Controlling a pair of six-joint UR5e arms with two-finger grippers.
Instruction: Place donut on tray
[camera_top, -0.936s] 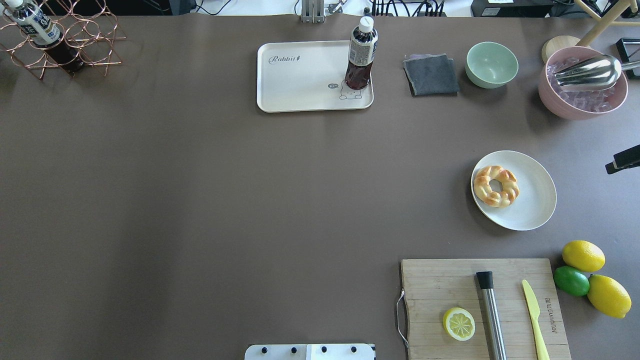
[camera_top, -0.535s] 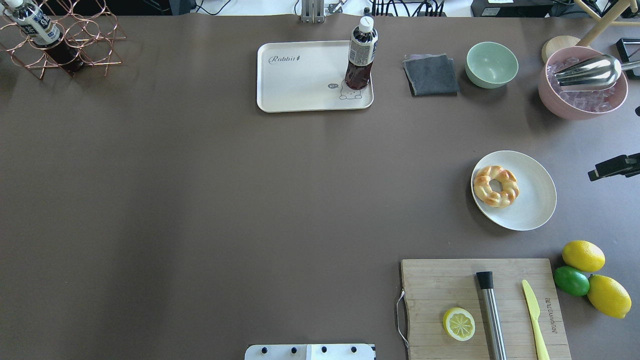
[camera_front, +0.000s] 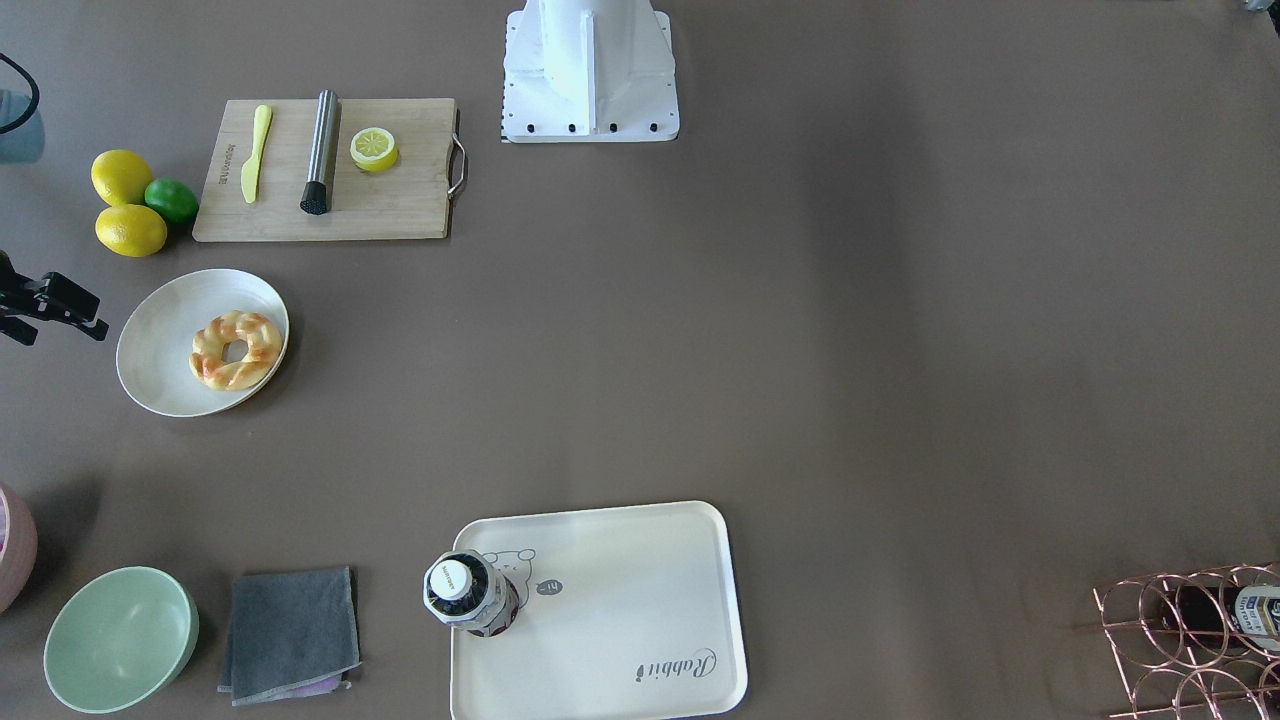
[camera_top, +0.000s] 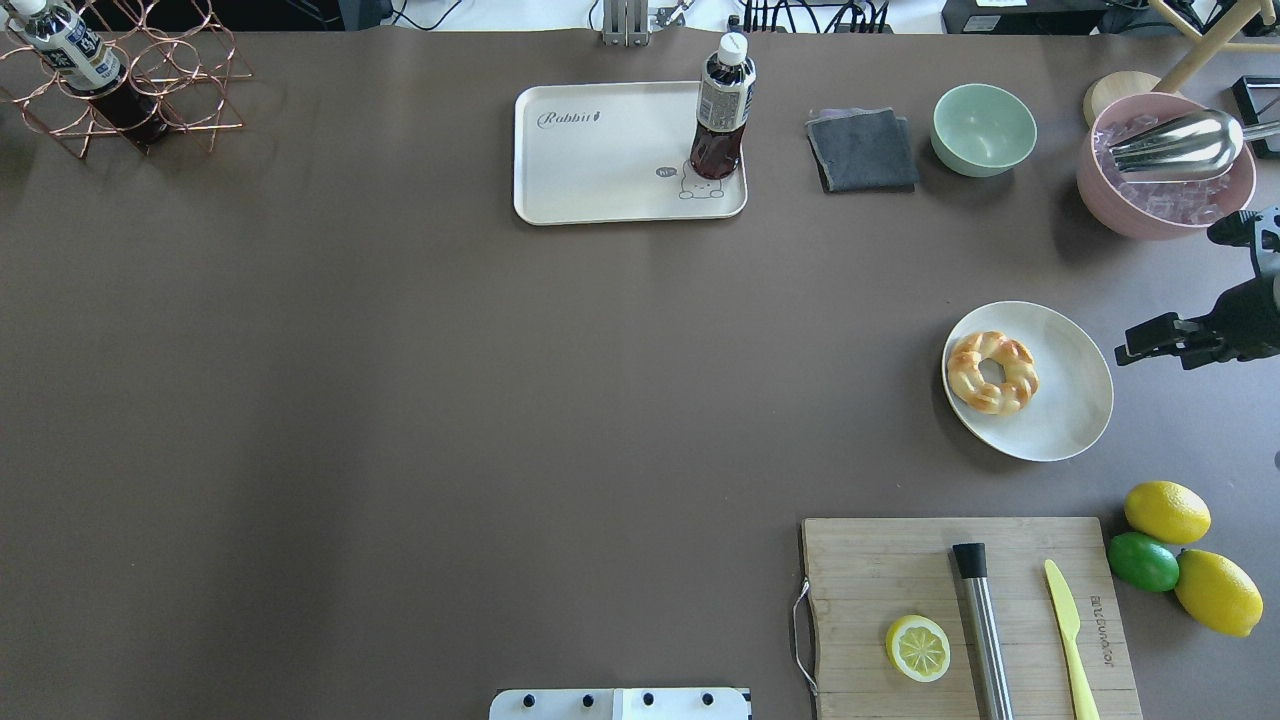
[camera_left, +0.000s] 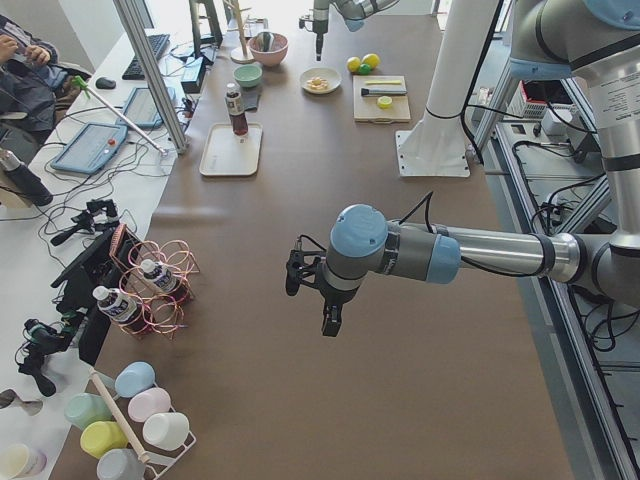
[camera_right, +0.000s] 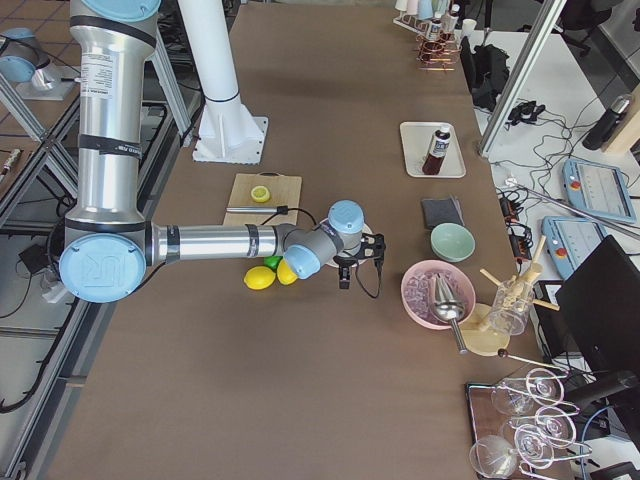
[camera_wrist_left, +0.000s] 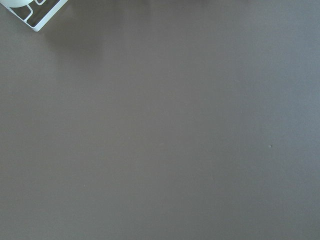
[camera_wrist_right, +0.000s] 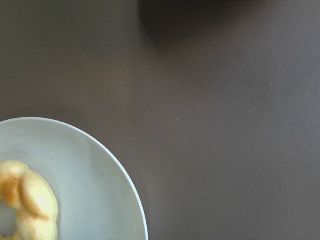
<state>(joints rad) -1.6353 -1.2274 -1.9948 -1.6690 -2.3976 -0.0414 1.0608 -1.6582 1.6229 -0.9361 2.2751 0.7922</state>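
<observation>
The donut (camera_top: 992, 372) is a golden braided ring lying on the left part of a round white plate (camera_top: 1075, 400) on the table's right side. It also shows in the front view (camera_front: 236, 349) and at the lower left of the right wrist view (camera_wrist_right: 25, 200). The cream tray (camera_top: 600, 160) with "Rabbit" script lies at the far middle, also in the front view (camera_front: 620, 600). My right gripper (camera_top: 1160, 348) hangs open and empty just right of the plate, above the table. My left gripper (camera_left: 310, 290) shows only in the exterior left view, far from the donut; it is open.
A dark drink bottle (camera_top: 722, 105) stands on the tray's right end. A grey cloth (camera_top: 862, 150), green bowl (camera_top: 984, 128) and pink ice bowl (camera_top: 1165, 165) line the far right. A cutting board (camera_top: 870, 600) with lemon half, lemons (camera_top: 1166, 511) and a wire rack (camera_top: 130, 80) are around.
My right gripper has moved in from the right edge toward the plate. The donut, plate and tray have not moved.
</observation>
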